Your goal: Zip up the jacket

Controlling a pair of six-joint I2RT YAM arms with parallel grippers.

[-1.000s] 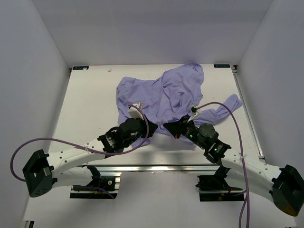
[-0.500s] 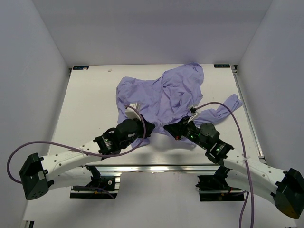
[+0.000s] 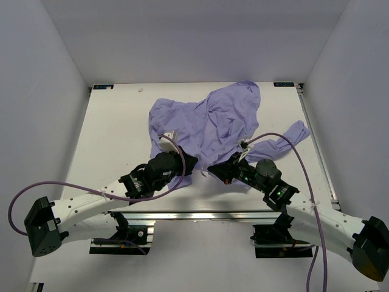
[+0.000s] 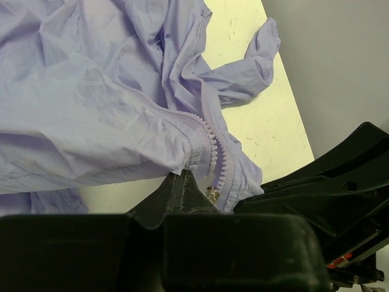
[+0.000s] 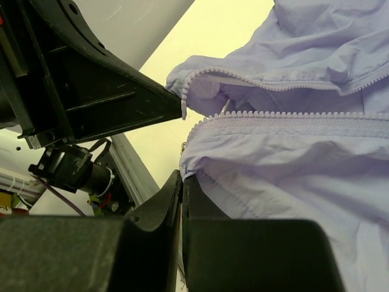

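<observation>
The jacket (image 3: 213,121) lies bunched up on the counter (image 3: 115,134). The left gripper (image 4: 182,177) and the right gripper (image 5: 181,177) each pinch tight on its near zipper edge.

From above, the near hem of the thin lavender-purple fabric jacket (image 3: 209,121) is hidden under the black left gripper (image 3: 194,162) and black right gripper (image 3: 211,168). In the left wrist view the cloth runs off the left and top edges. A tiny metal piece (image 4: 213,194) by the zip teeth is perhaps the slider.
</observation>
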